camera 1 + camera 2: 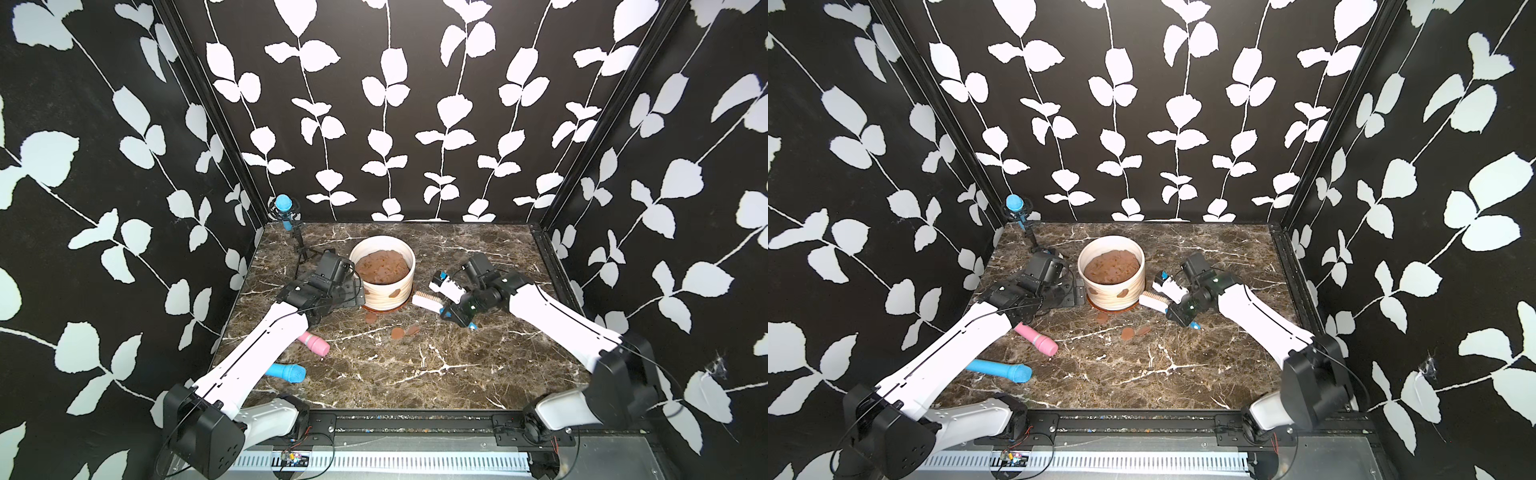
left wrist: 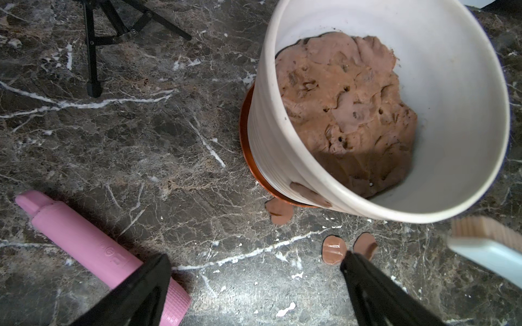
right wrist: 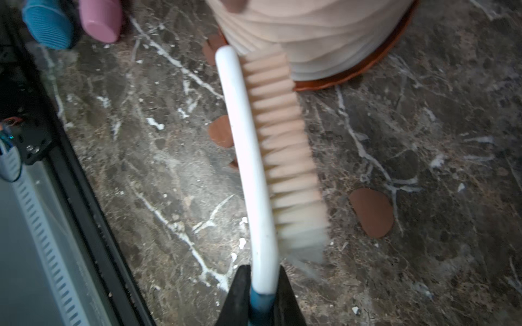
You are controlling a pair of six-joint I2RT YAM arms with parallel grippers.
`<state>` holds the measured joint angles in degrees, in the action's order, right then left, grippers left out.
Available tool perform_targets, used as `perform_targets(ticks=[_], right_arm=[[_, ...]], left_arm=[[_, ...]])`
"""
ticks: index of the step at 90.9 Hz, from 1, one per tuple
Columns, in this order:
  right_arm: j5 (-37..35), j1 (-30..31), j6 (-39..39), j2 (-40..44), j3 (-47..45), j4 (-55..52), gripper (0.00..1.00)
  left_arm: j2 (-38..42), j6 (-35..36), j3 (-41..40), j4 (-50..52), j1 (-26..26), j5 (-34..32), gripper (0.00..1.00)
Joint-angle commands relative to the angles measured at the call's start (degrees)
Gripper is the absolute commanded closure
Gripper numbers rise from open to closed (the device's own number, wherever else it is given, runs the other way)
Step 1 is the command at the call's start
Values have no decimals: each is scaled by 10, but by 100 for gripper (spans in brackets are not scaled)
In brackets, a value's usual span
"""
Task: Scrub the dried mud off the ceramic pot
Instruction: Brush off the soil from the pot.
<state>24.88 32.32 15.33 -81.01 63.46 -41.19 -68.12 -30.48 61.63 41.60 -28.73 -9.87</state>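
Left gripper (image 2: 255,258) gapes empty just left of the ceramic pot (image 1: 376,297), standing back-centre on the bench (image 1: 415,374); dried mud (image 1: 394,294) spots its front wall, more lies loose in front; right gripper (image 3: 262,272) clamps the brush (image 1: 426,302) by the pot's base; scrubbing seems part-done; next, bristles must press those wall patches.

Top views high, facing downward, wrist views close, all sharing pot (image 1: 374,296)
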Motion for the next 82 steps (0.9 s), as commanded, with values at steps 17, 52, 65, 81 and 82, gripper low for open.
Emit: perform_targets(ticks=[17,52,65,81,82], right_arm=[[11,78,-52,-80,102,19,100],[3,-10,-174,-116,67,76,100],[-4,-32,-163,-66,17,76,100],[15,-36,-118,-2,-18,21,100],[15,-36,-117,4,-20,17,100]], left_arm=[[7,-12,3,-1,1,-1,2],[20,-14,-19,-10,1,2,2],[15,7,-13,-11,1,13,2],[23,90,12,-16,1,72,2],[24,99,15,-18,1,80,2]])
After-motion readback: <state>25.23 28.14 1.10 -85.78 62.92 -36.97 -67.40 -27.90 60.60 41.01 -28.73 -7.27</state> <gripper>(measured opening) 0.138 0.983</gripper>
